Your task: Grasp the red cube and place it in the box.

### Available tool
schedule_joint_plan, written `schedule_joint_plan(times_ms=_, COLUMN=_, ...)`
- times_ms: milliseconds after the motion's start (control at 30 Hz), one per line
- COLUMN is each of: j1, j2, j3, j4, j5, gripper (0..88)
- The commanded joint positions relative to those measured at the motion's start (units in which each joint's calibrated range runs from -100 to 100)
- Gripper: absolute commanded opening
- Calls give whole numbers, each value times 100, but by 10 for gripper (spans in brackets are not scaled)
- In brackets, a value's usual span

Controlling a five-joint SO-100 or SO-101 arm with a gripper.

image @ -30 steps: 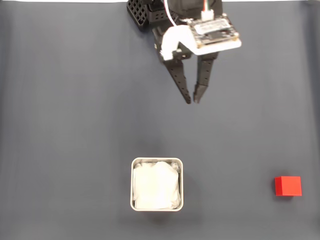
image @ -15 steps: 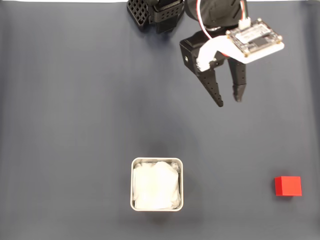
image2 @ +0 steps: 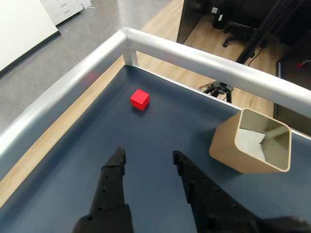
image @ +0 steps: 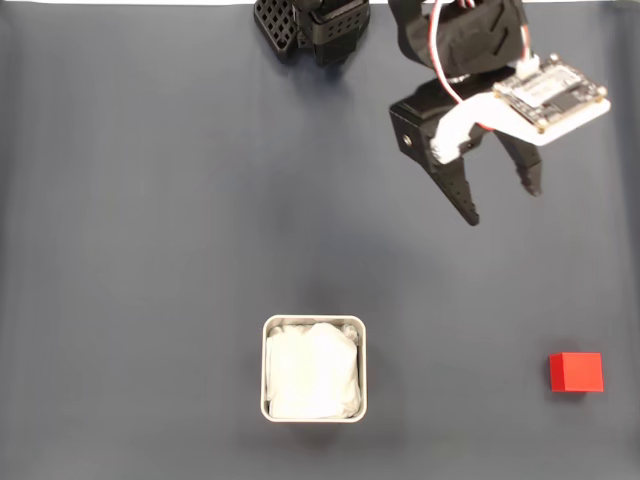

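The red cube lies on the dark mat at the lower right of the fixed view; the wrist view shows the red cube ahead of the fingers, near the far rail. The box, square with a pale rim and white lining, stands at the bottom centre of the fixed view, and the box appears at the right in the wrist view. My gripper hangs open and empty at the upper right, well above the cube. In the wrist view my gripper shows two black fingers spread apart.
The arm's black base sits at the top centre. A silver rail borders the mat's far edge in the wrist view, with floor and furniture beyond it. The dark mat covers the table.
The gripper has swung to the right across the top of the fixed view and its fingers have spread wider. Cube and box have not moved.
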Motion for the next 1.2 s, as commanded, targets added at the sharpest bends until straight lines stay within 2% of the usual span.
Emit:
schedule_joint_plan(times_ms=0, j1=-92, j2=124, j3=-311, j4=-315, j5=49, gripper=257)
schedule_joint_plan(times_ms=667, j1=-141, j2=1736, j3=-794, j4=-1307, j5=103, gripper=394)
schedule_joint_plan(times_ms=1167, j1=-269, j2=3071, j3=-1606, j4=-1749, j5=0, gripper=431)
